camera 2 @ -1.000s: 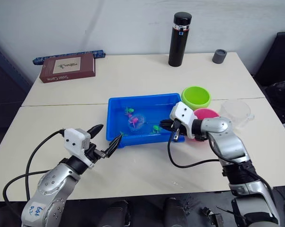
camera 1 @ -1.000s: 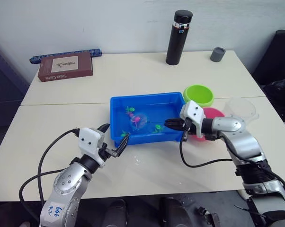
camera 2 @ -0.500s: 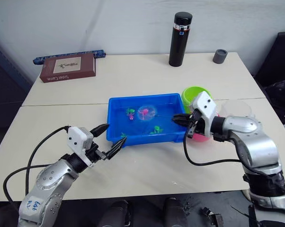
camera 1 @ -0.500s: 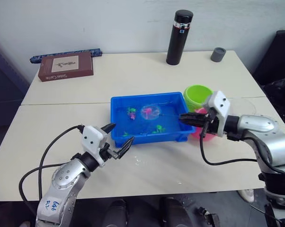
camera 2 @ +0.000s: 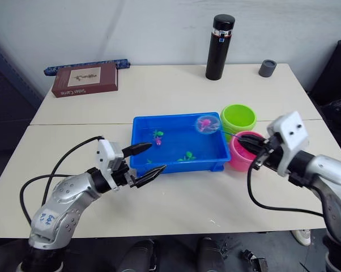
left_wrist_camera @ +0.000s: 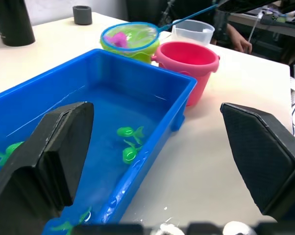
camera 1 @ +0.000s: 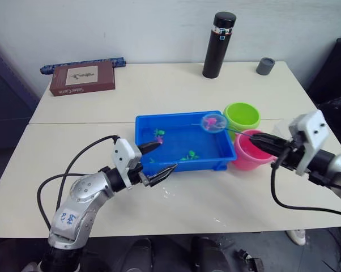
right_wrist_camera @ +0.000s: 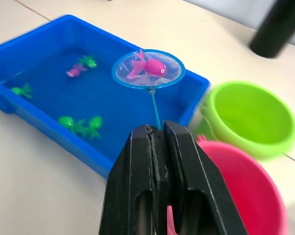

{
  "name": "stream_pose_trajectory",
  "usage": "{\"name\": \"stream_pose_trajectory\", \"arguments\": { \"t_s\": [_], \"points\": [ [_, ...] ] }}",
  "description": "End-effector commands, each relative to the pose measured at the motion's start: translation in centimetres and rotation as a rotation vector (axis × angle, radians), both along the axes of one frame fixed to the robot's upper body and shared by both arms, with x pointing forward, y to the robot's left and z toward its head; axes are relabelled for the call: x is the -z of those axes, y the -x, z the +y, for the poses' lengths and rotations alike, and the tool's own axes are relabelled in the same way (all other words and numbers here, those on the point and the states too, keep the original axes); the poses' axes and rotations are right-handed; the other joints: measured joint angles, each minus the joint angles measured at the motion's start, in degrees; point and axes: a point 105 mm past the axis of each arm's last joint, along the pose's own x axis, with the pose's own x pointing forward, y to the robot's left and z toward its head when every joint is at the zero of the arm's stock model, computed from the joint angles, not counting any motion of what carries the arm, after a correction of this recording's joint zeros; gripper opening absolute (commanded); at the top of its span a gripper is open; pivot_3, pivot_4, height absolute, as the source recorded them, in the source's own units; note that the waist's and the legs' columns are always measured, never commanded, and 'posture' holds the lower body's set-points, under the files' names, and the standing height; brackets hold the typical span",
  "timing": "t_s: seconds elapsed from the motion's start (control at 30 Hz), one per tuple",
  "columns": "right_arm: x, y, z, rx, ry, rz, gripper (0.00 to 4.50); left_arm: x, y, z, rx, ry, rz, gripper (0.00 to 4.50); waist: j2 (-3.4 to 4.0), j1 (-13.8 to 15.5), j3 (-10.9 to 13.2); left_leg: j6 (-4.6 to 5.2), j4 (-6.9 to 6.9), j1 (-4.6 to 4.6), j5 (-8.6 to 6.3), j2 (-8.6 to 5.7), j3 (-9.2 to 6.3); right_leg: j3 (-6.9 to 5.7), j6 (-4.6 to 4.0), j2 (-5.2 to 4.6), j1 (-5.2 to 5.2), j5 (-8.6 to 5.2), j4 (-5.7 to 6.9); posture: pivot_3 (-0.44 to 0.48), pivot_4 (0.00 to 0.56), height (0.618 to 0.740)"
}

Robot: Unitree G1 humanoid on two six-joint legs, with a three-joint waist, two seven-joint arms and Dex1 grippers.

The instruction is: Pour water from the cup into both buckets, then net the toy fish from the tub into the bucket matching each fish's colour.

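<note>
The blue tub (camera 1: 180,122) holds water, several green toy fish (camera 1: 188,154) and one pink fish (right_wrist_camera: 75,72). My right gripper (camera 1: 265,140) is shut on the thin handle of a small round net (camera 1: 213,122). The net hangs above the tub's far right corner, beside the green bucket (camera 1: 242,118), with a pink fish (right_wrist_camera: 150,67) in it. The pink bucket (camera 1: 251,152) stands right below the gripper's fingers. My left gripper (camera 1: 159,158) is open and empty at the tub's front left corner. The clear cup (left_wrist_camera: 193,32) stands behind the pink bucket.
A tall black flask (camera 1: 218,37) and a small grey cup (camera 1: 264,66) stand at the table's far right. A brown book (camera 1: 82,78) lies at the far left with a dark blue stick (camera 1: 82,63) behind it. The table's front edge runs close below both arms.
My right gripper has lifted the net with the pink fish out of the water and drawn it right, toward the buckets. My left gripper has moved up to the tub's front corner.
</note>
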Motion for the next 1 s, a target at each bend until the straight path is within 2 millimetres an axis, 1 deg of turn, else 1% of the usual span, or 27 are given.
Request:
{"name": "stream_pose_trajectory", "arguments": {
  "t_s": [0.03,0.13,0.3,0.33,0.4,0.5,0.63,0.77,1.0],
  "points": [
    [-1.4,1.0,-1.2,0.069,0.007,-0.079,0.0,-0.7,0.1,-0.6,0.05,0.015,-0.032,4.46,0.0,0.0,0.0,0.01,0.0,0.01,0.01,0.0,-0.01,0.0,0.01,0.01,0.0,0.01,0.01,0.0,0.15,0.74],
    [-1.0,2.2,-2.9,0.154,0.026,-0.091,0.0,-0.7,-0.2,-1.0,0.084,0.011,-0.032,4.46,0.0,0.3,0.0,0.01,-0.01,0.05,0.03,0.02,-0.02,0.0,0.02,0.04,0.02,0.01,0.03,0.0,0.15,0.74],
    [0.1,3.5,-4.2,0.227,0.063,-0.095,0.0,-0.7,-0.5,-1.4,0.116,0.006,-0.037,4.46,0.0,0.4,0.0,0.0,0.0,0.04,0.03,0.02,-0.02,0.02,0.02,0.06,0.03,0.01,0.02,0.0,0.15,0.74],
    [0.6,3.7,-4.7,0.254,0.09,-0.1,0.0,-0.6,-0.6,-1.4,0.121,0.005,-0.038,4.46,0.01,0.4,0.0,0.0,-0.01,0.05,0.03,0.02,-0.01,0.03,0.03,0.06,0.04,0.01,0.02,0.0,0.15,0.74],
    [1.3,4.1,-5.7,0.299,0.117,-0.111,0.0,-0.6,-0.7,-1.5,0.126,0.006,-0.038,4.46,0.01,0.5,0.0,0.01,-0.01,0.06,0.04,0.02,-0.02,0.02,0.03,0.07,0.04,0.02,0.02,0.0,0.15,0.74],
    [2.2,4.3,-6.4,0.321,0.191,-0.136,0.0,-0.5,-0.8,-1.6,0.132,0.005,-0.038,4.46,0.01,0.4,0.0,0.01,0.0,0.06,0.04,0.02,0.0,0.04,0.04,0.07,0.05,0.02,0.02,0.0,0.15,0.74],
    [2.7,4.4,-7.7,0.374,0.279,-0.188,0.0,-0.4,-0.9,-1.6,0.133,0.003,-0.041,4.46,0.01,0.3,0.0,0.02,0.0,0.11,0.05,0.01,0.01,0.08,0.05,0.08,0.07,0.03,0.03,0.0,0.15,0.74],
    [2.8,4.4,-7.9,0.355,0.369,-0.235,0.0,-0.3,-0.9,-1.5,0.129,0.001,-0.041,4.46,0.01,0.3,0.0,0.02,0.0,0.13,0.08,0.01,0.01,0.09,0.06,0.08,0.08,0.03,0.03,0.0,0.15,0.74],
    [4.0,4.6,-7.7,0.299,0.479,-0.274,0.0,-0.1,-0.9,-1.4,0.114,0.001,-0.039,4.46,0.01,0.4,0.0,0.02,-0.01,0.13,0.09,0.0,0.01,0.1,0.06,0.07,0.09,0.03,0.03,0.0,0.15,0.74]
  ]
}}
